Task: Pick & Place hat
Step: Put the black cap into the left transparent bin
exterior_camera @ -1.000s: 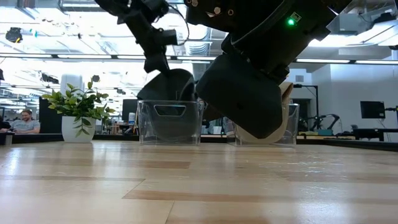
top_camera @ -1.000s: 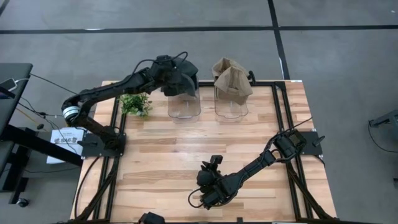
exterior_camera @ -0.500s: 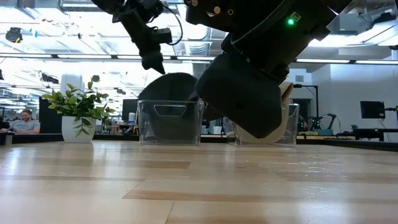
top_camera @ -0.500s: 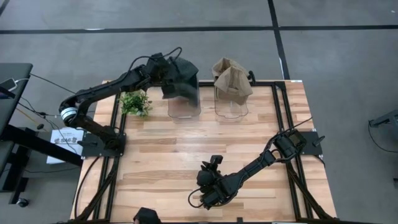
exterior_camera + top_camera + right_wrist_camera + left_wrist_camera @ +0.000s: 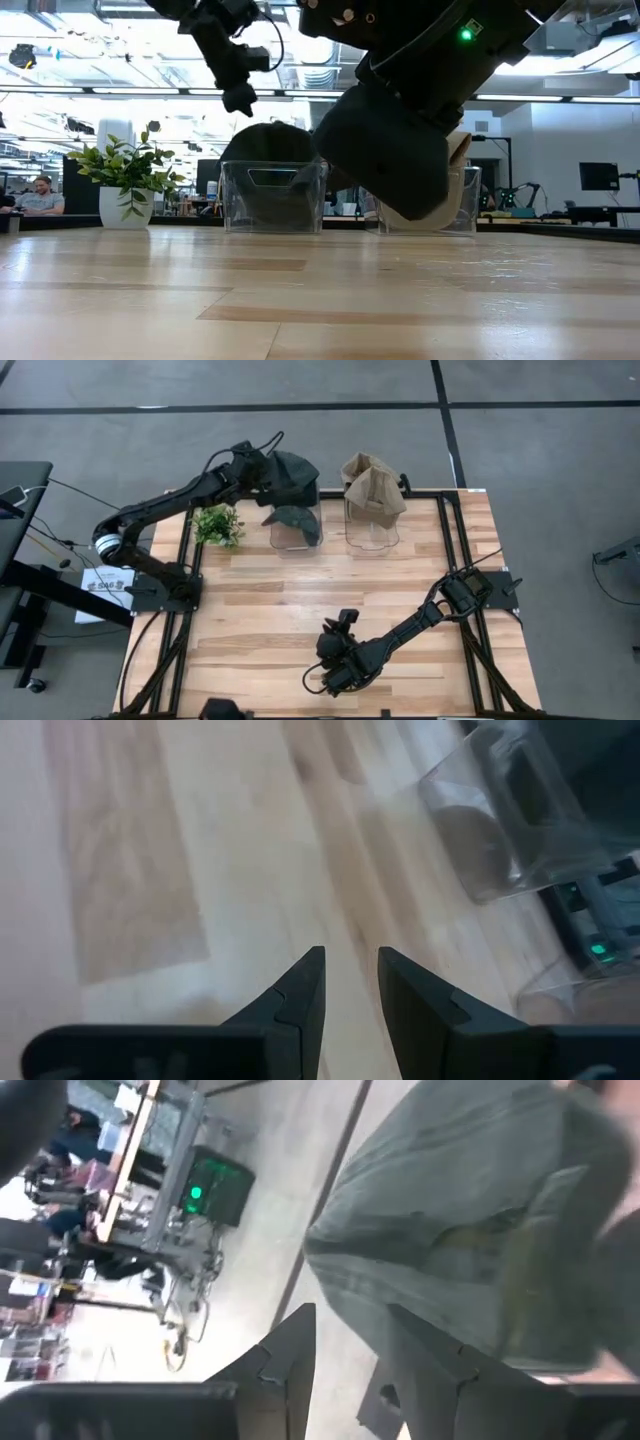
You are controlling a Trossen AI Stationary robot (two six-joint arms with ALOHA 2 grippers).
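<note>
The dark hat (image 5: 292, 490) sits at the far left of the table, draped over and into the left clear bin (image 5: 296, 530); its crown bulges over the bin's far rim and the brim hangs inside. A tan hat (image 5: 372, 482) fills the right clear bin (image 5: 372, 532) beside it.

The left gripper (image 5: 262, 468) hovers at the dark hat's far-left edge. In the left wrist view its fingers (image 5: 290, 1365) stand apart with cloth lying just beyond them, and nothing is visibly pinched. The right gripper (image 5: 340, 660) rests low at the near centre of the table, its fingers slightly parted and empty.

Judgement: the hat appears light, soft and collapsible, folding under its own weight. It is not fragile and unlikely to slip. The brim edge or a gathered fold of the crown offers the firmest purchase. A potted plant (image 5: 218, 525) stands left of the bin.
</note>
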